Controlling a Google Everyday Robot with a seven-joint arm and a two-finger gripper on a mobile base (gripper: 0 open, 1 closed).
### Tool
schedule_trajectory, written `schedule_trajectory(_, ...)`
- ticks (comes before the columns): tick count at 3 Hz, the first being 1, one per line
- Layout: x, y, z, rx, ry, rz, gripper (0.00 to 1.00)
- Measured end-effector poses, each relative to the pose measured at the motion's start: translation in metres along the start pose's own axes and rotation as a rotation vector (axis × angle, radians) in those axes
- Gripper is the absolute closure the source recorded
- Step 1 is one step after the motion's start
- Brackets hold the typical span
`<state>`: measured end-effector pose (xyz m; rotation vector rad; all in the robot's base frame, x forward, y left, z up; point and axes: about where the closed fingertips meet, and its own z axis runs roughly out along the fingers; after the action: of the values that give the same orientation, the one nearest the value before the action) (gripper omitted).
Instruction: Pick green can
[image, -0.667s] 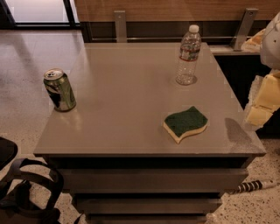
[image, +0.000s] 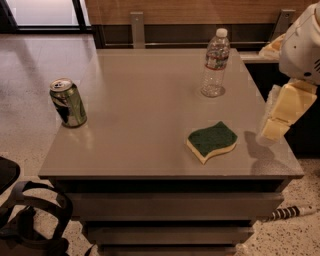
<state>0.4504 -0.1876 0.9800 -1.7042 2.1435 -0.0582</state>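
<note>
The green can (image: 68, 102) stands upright near the left edge of the grey table (image: 145, 130). It has a silver top with a pull-tab and dark and white label marks. My gripper (image: 279, 114), cream-coloured on a white arm (image: 302, 47), hangs over the table's right edge. It is far to the right of the can and holds nothing that I can see.
A clear plastic water bottle (image: 215, 64) with a white cap stands at the back right of the table. A flat green-and-yellow sponge (image: 212, 141) lies at the front right, near my gripper. Dark equipment (image: 30, 215) sits on the floor at lower left.
My gripper has moved a little to the left, over the table's right edge. The can, bottle and sponge have not moved.
</note>
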Motion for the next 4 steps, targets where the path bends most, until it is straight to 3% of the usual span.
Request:
schedule_trajectory(1, -0.041, 0.000, 0.021, -0.009, -0.132, -0.013, 0.00)
schedule_trajectory(2, -0.092, 0.007, 0.061, -0.036, -0.370, 0.052, 0.00)
schedule_trajectory(3, -0.132, 0.001, 0.087, -0.033, -0.498, 0.104, 0.00)
schedule_trajectory(4, -0.195, 0.002, 0.111, -0.030, -0.665, 0.094, 0.00)
